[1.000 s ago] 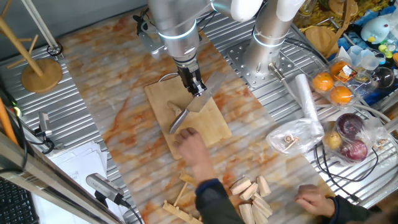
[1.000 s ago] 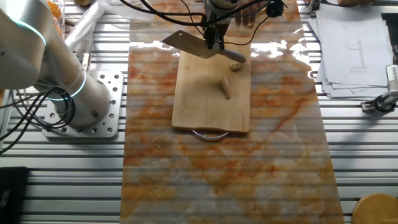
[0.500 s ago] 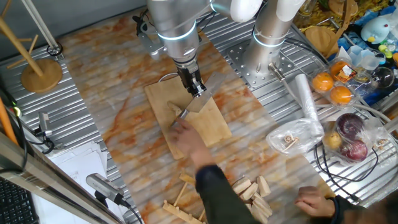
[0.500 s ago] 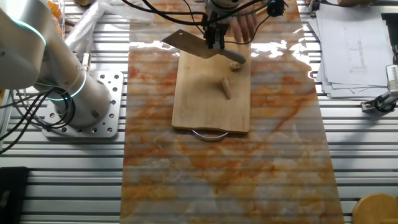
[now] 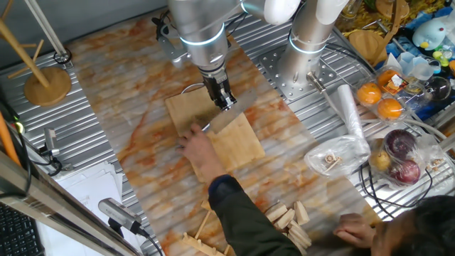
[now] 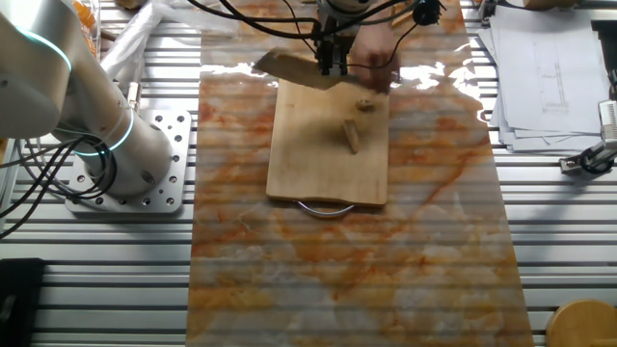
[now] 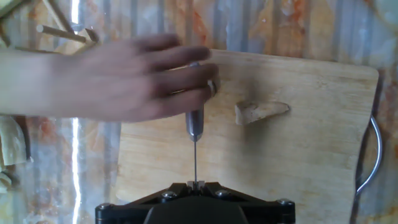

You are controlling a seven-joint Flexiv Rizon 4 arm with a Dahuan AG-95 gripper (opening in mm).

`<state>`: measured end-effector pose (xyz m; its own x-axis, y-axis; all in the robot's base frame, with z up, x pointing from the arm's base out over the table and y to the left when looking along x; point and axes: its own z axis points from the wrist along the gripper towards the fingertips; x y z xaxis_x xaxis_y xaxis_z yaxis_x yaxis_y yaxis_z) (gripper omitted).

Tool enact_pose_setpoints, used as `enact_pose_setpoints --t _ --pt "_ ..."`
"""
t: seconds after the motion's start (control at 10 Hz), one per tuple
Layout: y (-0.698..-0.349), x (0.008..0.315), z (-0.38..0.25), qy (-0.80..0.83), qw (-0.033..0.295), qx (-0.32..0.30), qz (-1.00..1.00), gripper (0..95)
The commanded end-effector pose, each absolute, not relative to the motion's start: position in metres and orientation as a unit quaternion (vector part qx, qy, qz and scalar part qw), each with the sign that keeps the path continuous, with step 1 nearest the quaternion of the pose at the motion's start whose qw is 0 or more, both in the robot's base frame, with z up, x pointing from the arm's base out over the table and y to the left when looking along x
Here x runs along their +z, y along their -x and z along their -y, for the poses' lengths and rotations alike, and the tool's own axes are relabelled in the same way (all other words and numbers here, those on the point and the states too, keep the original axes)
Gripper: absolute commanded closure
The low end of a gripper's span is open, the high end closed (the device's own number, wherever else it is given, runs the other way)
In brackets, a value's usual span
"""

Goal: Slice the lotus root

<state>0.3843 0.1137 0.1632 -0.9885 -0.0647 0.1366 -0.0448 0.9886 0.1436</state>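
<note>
The lotus root (image 6: pixel 352 135) (image 7: pixel 261 112) lies on the wooden board (image 6: pixel 328 164) (image 5: pixel 242 146) (image 7: pixel 280 168), a finger-length pale piece. A small cut bit (image 6: pixel 364 104) lies near it. My gripper (image 5: pixel 225 100) (image 6: pixel 333 60) (image 7: pixel 196 184) is shut on a knife's blade. The knife blade (image 5: pixel 231 118) (image 6: pixel 294 69) hangs over the board's edge, and in the hand view the knife (image 7: pixel 194 149) appears edge-on. A person's hand (image 5: pixel 199 146) (image 6: pixel 371 60) (image 7: pixel 124 84) reaches over the board beside the blade, to the left of the lotus root in the hand view.
Pale wooden blocks (image 5: pixel 288 217) lie by the person's arm. The second arm's base (image 6: pixel 116 154) stands left of the mat. A wooden stand (image 5: pixel 48 84), oranges (image 5: pixel 380 99), plastic bags (image 5: pixel 341 153) and papers (image 6: pixel 540 67) ring the work area.
The person's hand has slid further across the board, now alongside the knife blade. My gripper and the knife have stayed in place, and the lotus root has not moved.
</note>
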Motion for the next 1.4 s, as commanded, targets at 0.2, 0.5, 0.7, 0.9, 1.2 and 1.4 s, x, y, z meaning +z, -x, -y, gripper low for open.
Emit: enact_pose_setpoints --t 0.2,0.5,0.7,0.9,1.2,1.4 --pt "-0.3846 0.1619 -0.1123 -0.029 0.072 -0.066 0.995 76.0" --pt "-0.3846 0.1623 -0.112 -0.031 0.072 -0.061 0.995 76.0" --pt "-0.3847 0.1623 -0.112 -0.03 0.072 -0.061 0.995 76.0" --pt "-0.3849 0.1617 -0.1118 -0.03 0.072 -0.061 0.995 76.0" --pt "-0.3854 0.1612 -0.1116 -0.029 0.073 -0.06 0.995 76.0" --pt "-0.3857 0.1614 -0.1117 -0.026 0.075 -0.059 0.995 95.0"
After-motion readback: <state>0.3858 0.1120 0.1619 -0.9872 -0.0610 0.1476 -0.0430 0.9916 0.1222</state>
